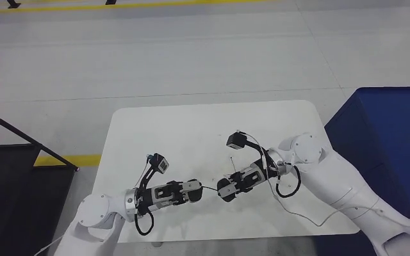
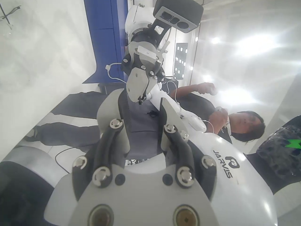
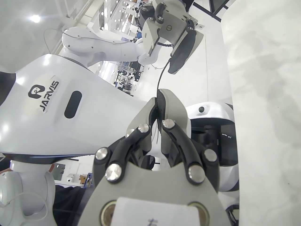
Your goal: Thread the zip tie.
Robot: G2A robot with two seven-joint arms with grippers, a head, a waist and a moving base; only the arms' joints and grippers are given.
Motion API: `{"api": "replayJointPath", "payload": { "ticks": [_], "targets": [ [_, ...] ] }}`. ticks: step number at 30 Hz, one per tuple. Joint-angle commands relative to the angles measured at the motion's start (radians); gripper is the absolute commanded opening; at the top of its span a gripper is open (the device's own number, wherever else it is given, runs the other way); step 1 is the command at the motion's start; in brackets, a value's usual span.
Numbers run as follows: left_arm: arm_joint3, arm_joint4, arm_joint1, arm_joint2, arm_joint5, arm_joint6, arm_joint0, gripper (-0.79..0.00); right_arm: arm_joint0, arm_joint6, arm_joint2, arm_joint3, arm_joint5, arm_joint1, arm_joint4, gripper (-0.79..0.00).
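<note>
right wrist view: the zip tie (image 3: 160,78) is being held as a thin black strand between the closed fingers of the right pincer (image 3: 158,98), clamped between the ribbed pads and running on behind them toward the wrist. its free end is being pointed at the left pincer (image 3: 163,61), which is partly open and closing just beyond it. the tip is lying close beside the dark-padded finger (image 3: 183,52), and whether it is touching cannot be told. in the top view the two pincers are being held tip to tip over the near part of the white worktop (image 1: 160,141), with a fine dark line being stretched between them. in the left wrist view the left pincer's own fingers are being shown spread partly apart, with the shut right pincer facing the gap between them. a white sticker (image 3: 152,212) is being carried on the right pincer's base; its print is being cut off at the edge and cannot be read.
</note>
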Motion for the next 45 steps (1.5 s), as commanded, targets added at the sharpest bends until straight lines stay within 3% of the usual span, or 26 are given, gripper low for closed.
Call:
{"api": "replayJointPath", "payload": {
  "ticks": [1, 9, 16, 17, 18, 28, 29, 30, 45],
  "targets": [
    [-0.001, 0.001, 0.002, 0.0, 0.0, -0.001, 0.001, -0.616, -0.002, 0.002, 0.004, 0.0, 0.002, -0.002, -0.002, -0.785],
    [-0.006, -0.007, 0.009, 0.003, -0.001, -0.002, 0.006, -0.594, -0.011, 0.017, 0.022, -0.004, 0.017, -0.009, -0.011, -0.785],
    [-0.012, -0.002, 0.014, 0.012, -0.006, -0.002, 0.008, -0.686, -0.019, 0.025, 0.032, -0.009, 0.025, -0.016, -0.024, -0.785],
    [-0.012, -0.001, 0.015, 0.012, -0.007, -0.001, 0.008, -0.711, -0.02, 0.026, 0.034, -0.01, 0.026, -0.017, -0.026, -0.785],
    [-0.012, -0.002, 0.016, 0.012, -0.007, 0.0, 0.008, -0.785, -0.021, 0.027, 0.035, -0.01, 0.027, -0.017, -0.027, -0.785],
    [-0.017, -0.01, 0.024, 0.012, -0.018, -0.001, 0.015, -0.785, -0.037, 0.039, 0.052, -0.015, 0.039, -0.024, -0.036, -0.785],
    [-0.017, -0.011, 0.025, 0.012, -0.02, -0.001, 0.017, -0.785, -0.039, 0.04, 0.055, -0.017, 0.04, -0.025, -0.033, -0.456],
    [-0.018, -0.013, 0.026, 0.012, -0.022, 0.0, 0.018, -0.785, -0.041, 0.041, 0.057, -0.024, 0.041, -0.025, -0.025, 0.0],
    [-0.049, -0.038, 0.037, 0.007, -0.051, 0.0, 0.049, -0.785, -0.065, -0.013, 0.06, -0.015, 0.077, -0.05, 0.054, 0.0]
  ]
}}
